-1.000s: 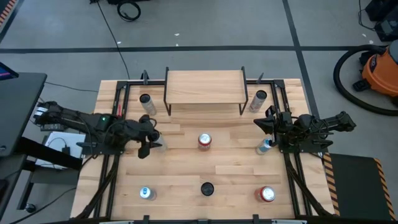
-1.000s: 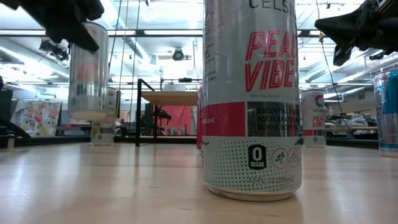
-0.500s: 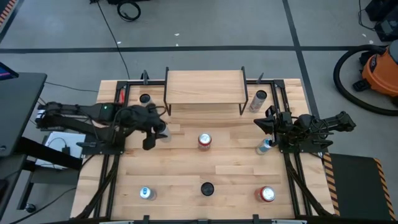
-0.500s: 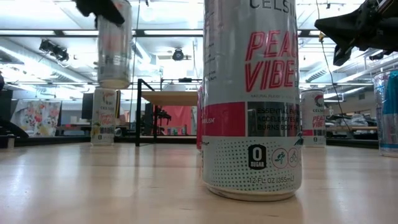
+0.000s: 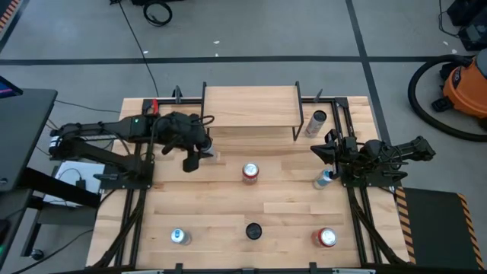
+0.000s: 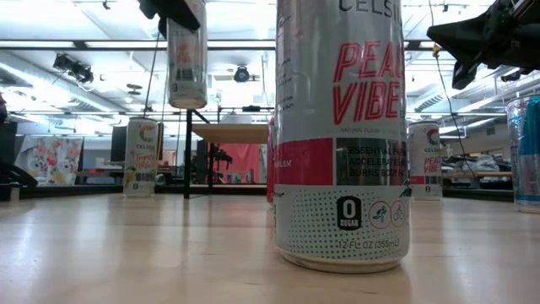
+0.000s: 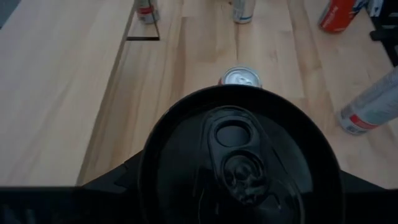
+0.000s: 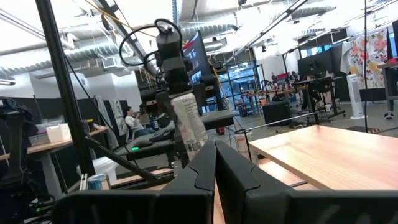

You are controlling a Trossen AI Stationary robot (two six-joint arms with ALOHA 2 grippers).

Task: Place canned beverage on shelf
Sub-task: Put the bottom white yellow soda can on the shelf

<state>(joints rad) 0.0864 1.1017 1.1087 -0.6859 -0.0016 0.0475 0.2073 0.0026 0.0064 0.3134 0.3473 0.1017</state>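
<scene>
Fingers of the left gripper [image 5: 199, 150] are clamped around a slim silver can [image 6: 186, 52], carrying it in the air above the tabletop [image 5: 228, 213], just in front of the left front corner of the shelf [image 5: 251, 106]. The can hangs upright, long axis vertical, top up; the left wrist view looks down on its dark lid and pull tab [image 7: 239, 163] between the fingers. In the low view its base sits clear above the board, higher than the shelf's top edge [image 6: 229, 133].

The right gripper [image 5: 329, 150] waits at the table's right side with its fingers pressed together, holding nothing, near a blue can [image 5: 324, 180].

Other cans stand upright on the table: a red-topped one [image 5: 249, 172] at the middle and one beside the shelf's right end [image 5: 316, 122].
</scene>
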